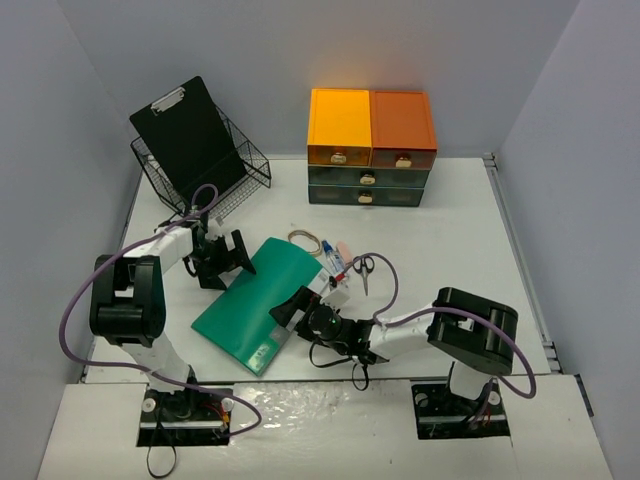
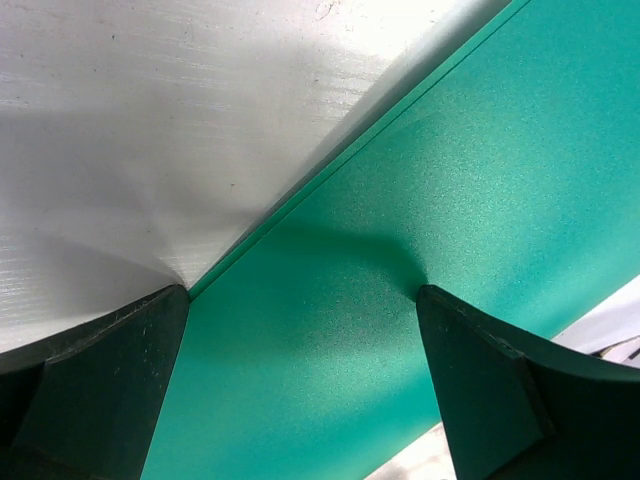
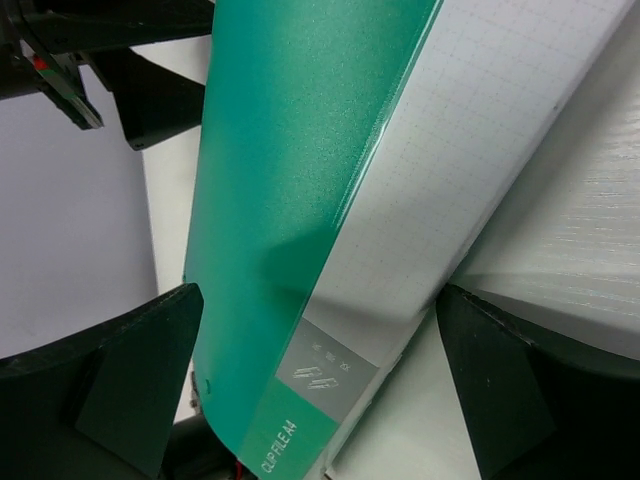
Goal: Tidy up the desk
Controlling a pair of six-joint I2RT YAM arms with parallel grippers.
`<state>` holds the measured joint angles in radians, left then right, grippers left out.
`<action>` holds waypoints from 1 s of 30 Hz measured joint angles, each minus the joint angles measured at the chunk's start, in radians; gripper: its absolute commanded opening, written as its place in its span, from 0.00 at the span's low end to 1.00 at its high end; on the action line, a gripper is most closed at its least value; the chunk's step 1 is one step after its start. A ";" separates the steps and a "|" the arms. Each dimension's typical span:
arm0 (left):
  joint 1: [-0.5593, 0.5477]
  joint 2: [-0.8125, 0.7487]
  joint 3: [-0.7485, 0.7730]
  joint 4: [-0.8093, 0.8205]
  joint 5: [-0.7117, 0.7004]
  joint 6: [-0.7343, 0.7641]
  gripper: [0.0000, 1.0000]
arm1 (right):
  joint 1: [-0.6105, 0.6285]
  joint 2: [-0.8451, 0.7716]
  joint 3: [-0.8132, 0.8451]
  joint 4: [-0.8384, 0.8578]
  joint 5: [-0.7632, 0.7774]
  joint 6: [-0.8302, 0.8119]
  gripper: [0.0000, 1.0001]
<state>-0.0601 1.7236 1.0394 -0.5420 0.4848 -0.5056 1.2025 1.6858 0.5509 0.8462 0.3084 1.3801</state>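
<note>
A green clip-file folder [image 1: 250,305] lies flat in the middle of the white desk [image 1: 460,230]. My left gripper [image 1: 226,262] is open at the folder's far left edge. In the left wrist view its jaws [image 2: 303,292] stand wide apart over the green cover [image 2: 420,200], holding nothing. My right gripper [image 1: 300,315] is open at the folder's near right edge. In the right wrist view the gripper [image 3: 320,292] straddles the green cover [image 3: 280,150] and a white gridded sheet [image 3: 470,150] along its edge, without closing on them.
A black wire basket [image 1: 245,170] holding a black clipboard [image 1: 185,130] stands at the back left. Yellow and orange drawer boxes [image 1: 370,145] stand at the back centre. A rubber band [image 1: 305,239], a small bottle and scissors [image 1: 365,268] lie just right of the folder.
</note>
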 measured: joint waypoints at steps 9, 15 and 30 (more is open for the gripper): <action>-0.016 0.021 0.013 -0.006 0.008 0.000 0.97 | 0.021 -0.053 0.049 -0.198 0.031 -0.074 1.00; -0.046 0.036 0.020 -0.002 0.009 -0.001 0.97 | 0.017 -0.017 0.068 -0.164 0.026 -0.087 1.00; -0.052 0.043 0.032 0.051 0.048 -0.015 0.97 | -0.017 0.126 0.098 0.105 -0.107 -0.065 1.00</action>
<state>-0.1123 1.7670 1.0714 -0.4909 0.5323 -0.5203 1.1858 1.8117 0.6493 0.9514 0.2012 1.3153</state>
